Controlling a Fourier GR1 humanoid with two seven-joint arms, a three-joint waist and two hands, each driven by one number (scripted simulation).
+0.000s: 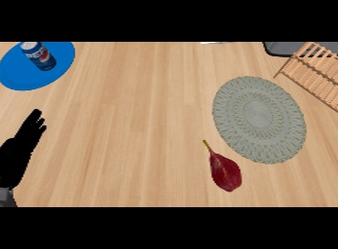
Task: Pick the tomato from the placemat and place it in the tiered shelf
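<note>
A round grey-green woven placemat (pixel 259 119) lies right of centre with nothing on it. No tomato shows anywhere in the head view. The wooden slatted tiered shelf (pixel 322 75) stands at the far right edge, partly cut off. My left hand (pixel 17 148) rests at the lower left edge, fingers straight and pointing up, holding nothing. My right hand is out of view.
A dark red pear-shaped fruit with a thin stem (pixel 225 170) lies on the counter just below the placemat's left side. A blue plate (pixel 17 73) at the far left carries a blue soda can (pixel 38 55). A dark object (pixel 279 47) sits behind the shelf.
</note>
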